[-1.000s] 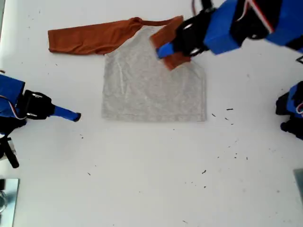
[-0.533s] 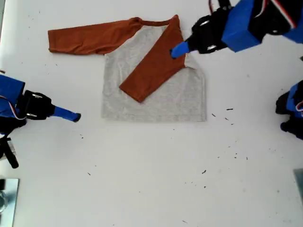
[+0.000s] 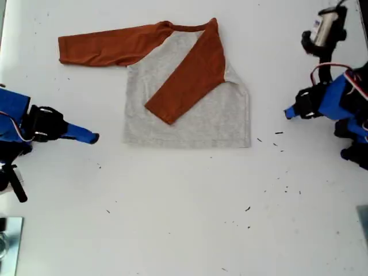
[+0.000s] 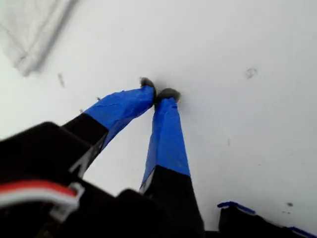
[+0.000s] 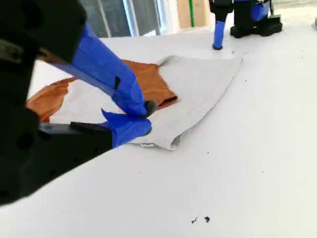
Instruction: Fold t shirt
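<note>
t shirt [image 3: 187, 92] flat on table [image 3: 184, 218], between and apart from both; my first gripper [image 4: 159, 93] and my second gripper [image 5: 143, 115] pressed together, empty; no readable writing.

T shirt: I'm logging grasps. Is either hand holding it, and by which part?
Nothing is held. My first hand and my second hand are both shut and empty over the bare table, apart from the t shirt.
</note>
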`<state>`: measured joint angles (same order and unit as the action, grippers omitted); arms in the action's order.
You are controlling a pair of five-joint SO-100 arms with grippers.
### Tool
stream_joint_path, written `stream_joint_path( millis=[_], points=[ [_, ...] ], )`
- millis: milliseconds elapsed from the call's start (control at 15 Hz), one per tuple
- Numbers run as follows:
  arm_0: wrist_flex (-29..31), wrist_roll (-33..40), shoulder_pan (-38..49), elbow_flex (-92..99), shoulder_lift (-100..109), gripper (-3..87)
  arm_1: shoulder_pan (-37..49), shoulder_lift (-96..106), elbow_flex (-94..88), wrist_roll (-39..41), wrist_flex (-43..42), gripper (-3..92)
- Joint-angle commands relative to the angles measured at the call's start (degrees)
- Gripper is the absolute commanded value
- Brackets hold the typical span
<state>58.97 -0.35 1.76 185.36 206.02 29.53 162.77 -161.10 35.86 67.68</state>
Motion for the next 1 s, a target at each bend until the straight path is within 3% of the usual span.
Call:
stream_joint_path(
  millis=[0, 67, 200, 333, 533, 733, 933],
  points=[
    [-0.4, -8.8, 1.1, -4.0, -4.7, -0.3, -1.6, 1.8, -3.3, -0.9, -3.0, 3.5],
    [0.4, -12.7, 1.1, -13.2, -15.4, -0.3, -2.1, 1.8, -4.2, -0.4, -4.6, 3.5],
    [10.1, -19.9, 4.7, -41.0, -41.2, -0.2, -2.4, 1.8, -5.1, 0.6, -6.2, 3.5],
    [30.7, -21.1, 13.6, -68.9, -63.0, -0.2, -2.6, 2.0, -5.8, 0.9, -7.0, 3.5],
    [32.2, -5.9, 35.1, -78.6, -70.5, -0.3, -3.4, 5.6, -8.3, -0.3, -7.0, 3.5],
    [31.6, 1.1, 53.3, -73.0, -70.6, -0.4, -3.4, 11.1, -10.5, -0.9, -5.8, 3.5],
    [31.5, 8.3, 61.8, -68.7, -69.2, -0.4, -3.2, 12.7, -11.2, -2.3, -4.8, 3.5]
  ],
)
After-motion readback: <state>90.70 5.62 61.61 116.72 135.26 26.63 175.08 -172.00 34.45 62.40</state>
